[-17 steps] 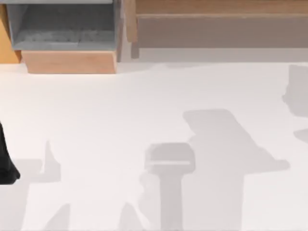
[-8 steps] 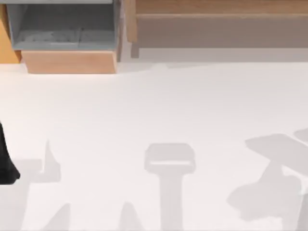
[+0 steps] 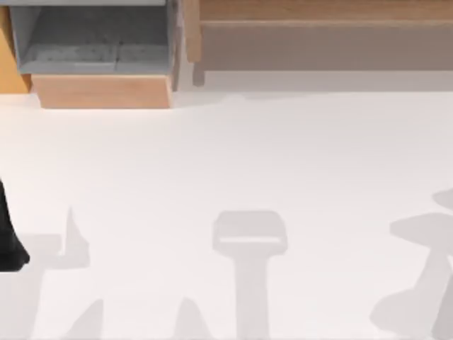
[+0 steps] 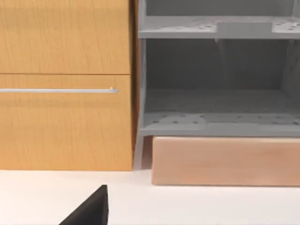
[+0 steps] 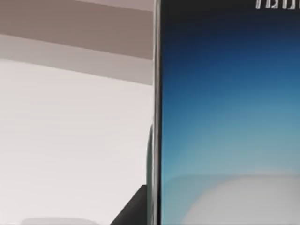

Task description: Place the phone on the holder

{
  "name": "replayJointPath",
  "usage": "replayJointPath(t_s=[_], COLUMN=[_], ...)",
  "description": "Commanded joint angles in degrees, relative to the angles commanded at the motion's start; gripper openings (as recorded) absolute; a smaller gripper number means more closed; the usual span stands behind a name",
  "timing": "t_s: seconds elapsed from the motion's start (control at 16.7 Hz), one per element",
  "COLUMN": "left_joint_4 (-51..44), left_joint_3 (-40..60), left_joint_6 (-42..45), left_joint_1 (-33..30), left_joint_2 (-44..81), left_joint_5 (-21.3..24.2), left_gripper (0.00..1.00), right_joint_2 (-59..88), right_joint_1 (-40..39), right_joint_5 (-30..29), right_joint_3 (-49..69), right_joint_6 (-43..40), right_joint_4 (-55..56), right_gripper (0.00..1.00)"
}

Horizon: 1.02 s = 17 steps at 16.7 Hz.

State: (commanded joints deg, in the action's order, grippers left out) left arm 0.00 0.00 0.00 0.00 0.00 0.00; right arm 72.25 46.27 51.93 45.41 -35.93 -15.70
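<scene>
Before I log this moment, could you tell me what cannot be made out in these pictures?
Phone: right wrist view, cut off by three picture edges.
Left arm: top view, cut off by the left edge.
Pale grey shape on the table: top view, too faint to tell object from shadow.

You've got the table [image 3: 212,156] running across the top view, w/ furniture along its far edge. At the far-left corner sits an open shelf unit [image 3: 92,39] on a wooden plinth [image 3: 102,91]; a cabinet [image 4: 65,84] stands just beside that unit, touching its side. To the right along the far edge runs a long bench-like unit [image 3: 318,35]. The left arm [image 3: 8,241] sits at the table's left edge, toward the near side. In the right wrist view the phone [image 5: 225,117] stands close up, table and far-edge unit behind it.
</scene>
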Motion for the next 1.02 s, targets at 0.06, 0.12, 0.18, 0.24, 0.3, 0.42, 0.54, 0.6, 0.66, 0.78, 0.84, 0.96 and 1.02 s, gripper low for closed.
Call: replayJointPath(t_s=[0.06, 0.12, 0.18, 0.24, 0.3, 0.42, 0.54, 0.6, 0.66, 0.78, 0.84, 0.96, 1.02], left_joint_4=[0.0, 0.0, 0.0, 0.0, 0.0, 0.0, 0.0, 0.0, 0.0, 0.0, 0.0, 0.0, 0.0], left_joint_3=[0.0, 0.0, 0.0, 0.0, 0.0, 0.0, 0.0, 0.0, 0.0, 0.0, 0.0, 0.0, 0.0], left_joint_6=[0.0, 0.0, 0.0, 0.0, 0.0, 0.0, 0.0, 0.0, 0.0, 0.0, 0.0, 0.0, 0.0], left_joint_1=[0.0, 0.0, 0.0, 0.0, 0.0, 0.0, 0.0, 0.0, 0.0, 0.0, 0.0, 0.0, 0.0], left_joint_2=[0.0, 0.0, 0.0, 0.0, 0.0, 0.0, 0.0, 0.0, 0.0, 0.0, 0.0, 0.0, 0.0], left_joint_5=[0.0, 0.0, 0.0, 0.0, 0.0, 0.0, 0.0, 0.0, 0.0, 0.0, 0.0, 0.0, 0.0], left_gripper=[1.00, 1.00, 1.00, 1.00, 1.00, 1.00, 1.00, 1.00, 1.00, 1.00, 1.00, 1.00, 1.00], right_joint_2=[0.0, 0.0, 0.0, 0.0, 0.4, 1.5, 2.2, 2.1, 2.0, 1.6, 1.7, 2.4, 3.3], right_joint_1=[0.0, 0.0, -0.2, -0.2, 0.1, 1.3, 2.0, 1.8, 1.2, -1.1, -2.4, -5.0, -6.0], right_joint_5=[0.0, 0.0, -0.1, -0.1, -0.2, -0.9, -2.0, -2.7, -3.4, -4.5, -4.8, -5.2, -5.4], right_joint_3=[0.0, 0.0, 0.1, 0.1, 0.1, 0.1, 0.0, -0.1, -0.2, -0.8, -1.1, -1.7, -1.8], right_joint_6=[0.0, 0.0, 0.1, 0.1, -0.1, -0.4, -0.5, -0.6, -0.6, 0.0, 0.8, 3.0, 4.3], right_joint_4=[0.0, 0.0, -0.1, 0.0, 0.3, 1.8, 3.7, 4.8, 5.7, 7.2, 7.9, 9.6, 10.8], right_gripper=[0.00, 0.00, 0.00, 0.00, 0.00, 0.00, 0.00, 0.00, 0.00, 0.00, 0.00, 0.00, 0.00])
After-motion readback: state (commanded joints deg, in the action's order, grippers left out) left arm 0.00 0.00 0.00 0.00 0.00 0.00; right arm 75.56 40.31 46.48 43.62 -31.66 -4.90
